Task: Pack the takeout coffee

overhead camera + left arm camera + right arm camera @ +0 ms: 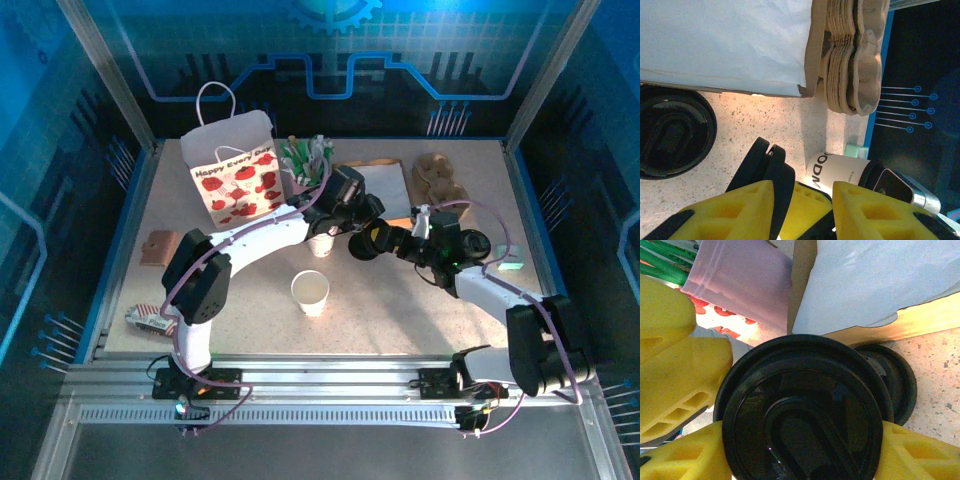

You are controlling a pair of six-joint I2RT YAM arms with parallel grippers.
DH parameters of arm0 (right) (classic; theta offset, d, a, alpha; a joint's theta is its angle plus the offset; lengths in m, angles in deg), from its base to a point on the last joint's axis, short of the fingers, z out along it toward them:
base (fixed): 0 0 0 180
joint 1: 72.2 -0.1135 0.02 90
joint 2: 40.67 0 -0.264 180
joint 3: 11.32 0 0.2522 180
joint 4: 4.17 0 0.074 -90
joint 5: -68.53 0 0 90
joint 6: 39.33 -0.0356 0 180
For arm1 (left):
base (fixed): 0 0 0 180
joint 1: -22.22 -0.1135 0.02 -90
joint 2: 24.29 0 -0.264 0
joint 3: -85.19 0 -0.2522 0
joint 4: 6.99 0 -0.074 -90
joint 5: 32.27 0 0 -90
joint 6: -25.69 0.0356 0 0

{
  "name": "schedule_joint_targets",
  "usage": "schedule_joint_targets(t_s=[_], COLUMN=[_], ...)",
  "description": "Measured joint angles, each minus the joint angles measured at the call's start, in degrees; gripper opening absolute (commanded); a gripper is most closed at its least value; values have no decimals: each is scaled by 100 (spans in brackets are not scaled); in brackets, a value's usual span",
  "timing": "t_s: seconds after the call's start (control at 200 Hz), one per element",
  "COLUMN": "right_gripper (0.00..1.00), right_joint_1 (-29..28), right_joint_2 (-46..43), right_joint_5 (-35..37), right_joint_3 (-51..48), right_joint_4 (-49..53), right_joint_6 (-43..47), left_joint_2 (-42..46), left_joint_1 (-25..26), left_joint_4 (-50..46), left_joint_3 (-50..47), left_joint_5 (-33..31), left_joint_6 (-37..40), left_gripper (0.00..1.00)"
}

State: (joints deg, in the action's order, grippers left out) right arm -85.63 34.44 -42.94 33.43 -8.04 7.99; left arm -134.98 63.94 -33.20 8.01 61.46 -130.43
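Two hands meet over the middle of the desk [400, 315] right now. The right hand [800, 440] is clamped on a round black lid [805, 405], one yellow finger pressing each side of its rim, and the lid hangs flat in front of the wrist camera. Behind it, a second black lid [901, 382] lies on the speckled surface, right against the edge of a shallow brown cardboard box [810, 55]. The left hand [802, 191] reaches in from the other side with its yellow fingers set apart, though I cannot tell whether they are gripping anything. From above, the takeout coffee cup [320, 244] stands upright and uncovered just beneath that hand, near the held lid. A spare white cup [310, 292] stands open nearer the arm bases, apart from the first. At the back left, the strawberry gift bag [235, 180] stands upright, with the pink cup [740, 280] of green sticks just beside it. A stack of pulp cup carriers [855, 55] lies beyond the cardboard box.
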Motion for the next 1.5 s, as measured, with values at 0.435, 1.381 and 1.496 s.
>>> schedule_joint_targets(t_s=[0.435, 1.381, 1.496], right_gripper=[62, 62, 62], right_joint_1=[0, 0, 0], right_joint_2=[0, 302, 315], right_joint_5=[-2, 2, 2], right_joint_3=[-22, -26, -26], right_joint_4=[-52, -367, -400], right_joint_6=[0, -90, -107], left_joint_2=[-9, -177, -177], left_joint_1=[-142, -251, -251], left_joint_4=[76, 284, 295], left_joint_3=[-83, -81, -76], left_joint_5=[-2, 13, 24], left_joint_6=[2, -254, -297], left_gripper=[37, 36, 36])
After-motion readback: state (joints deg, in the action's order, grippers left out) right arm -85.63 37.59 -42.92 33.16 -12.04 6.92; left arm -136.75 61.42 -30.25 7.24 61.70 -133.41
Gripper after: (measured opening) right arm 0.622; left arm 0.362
